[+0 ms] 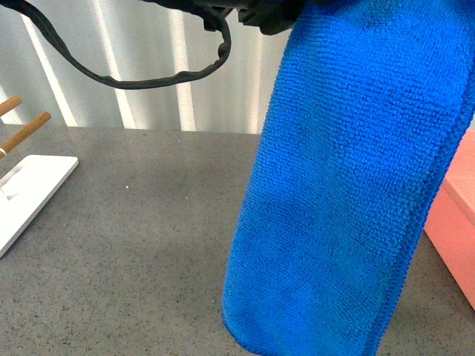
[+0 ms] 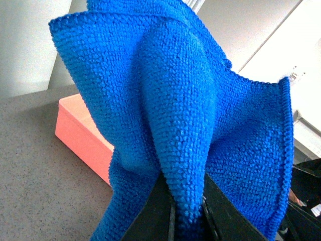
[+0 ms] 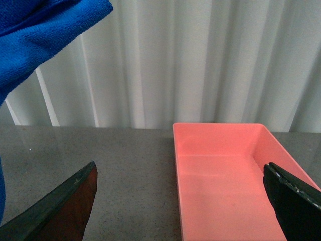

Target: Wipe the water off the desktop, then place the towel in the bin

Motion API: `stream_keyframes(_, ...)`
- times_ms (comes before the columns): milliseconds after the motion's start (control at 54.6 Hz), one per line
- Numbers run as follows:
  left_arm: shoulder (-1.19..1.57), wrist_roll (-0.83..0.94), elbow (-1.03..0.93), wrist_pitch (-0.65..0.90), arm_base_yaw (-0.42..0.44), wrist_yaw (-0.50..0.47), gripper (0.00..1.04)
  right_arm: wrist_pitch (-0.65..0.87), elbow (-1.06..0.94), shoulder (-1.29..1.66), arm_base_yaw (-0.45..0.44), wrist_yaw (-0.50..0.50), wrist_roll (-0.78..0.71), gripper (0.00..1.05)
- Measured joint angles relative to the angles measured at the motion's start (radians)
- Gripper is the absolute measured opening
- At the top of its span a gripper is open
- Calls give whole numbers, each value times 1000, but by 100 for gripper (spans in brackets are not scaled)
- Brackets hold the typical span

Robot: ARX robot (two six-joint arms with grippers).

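Observation:
The blue towel [image 1: 349, 185] hangs in the air above the dark grey desktop [image 1: 133, 245], filling the right half of the front view. My left gripper [image 2: 188, 216] is shut on a fold of the towel [image 2: 175, 110], which drapes over both fingers. The salmon-pink bin [image 1: 459, 215] stands on the desktop just right of the hanging towel; it also shows in the left wrist view [image 2: 80, 130]. My right gripper [image 3: 183, 201] is open and empty, its fingers wide apart over the near end of the bin [image 3: 225, 186], whose inside is bare. A corner of the towel [image 3: 40, 30] shows there too.
A flat white tray [image 1: 30, 196] with wooden pegs [image 1: 26, 132] lies at the left edge of the desktop. A black cable [image 1: 148, 78] loops down at the top. A pale pleated curtain [image 1: 148, 96] closes off the far side.

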Motion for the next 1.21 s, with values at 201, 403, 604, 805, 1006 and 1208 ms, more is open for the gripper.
stream_keyframes(201,27,-43,0,14,-8,-21,5,13,74,259,-192,-622,-62,98)
stream_keyframes(403,32,-59,14,12,-17,-36,5,334,209,621,-209,-962,68,98)
stream_keyframes(604,32,-76,32,3,-30,-48,5,346,237,856,-133,-903,62,98)
stream_keyframes(805,31,-103,45,-2,-34,-53,5,397,181,952,-32,-895,-20,98)
stream_keyframes(1006,28,-112,47,-11,-48,-57,5,613,177,1120,35,-865,-53,98)
stream_keyframes(1208,15,-126,48,-13,-68,-59,5,773,256,1265,63,-882,-13,97)
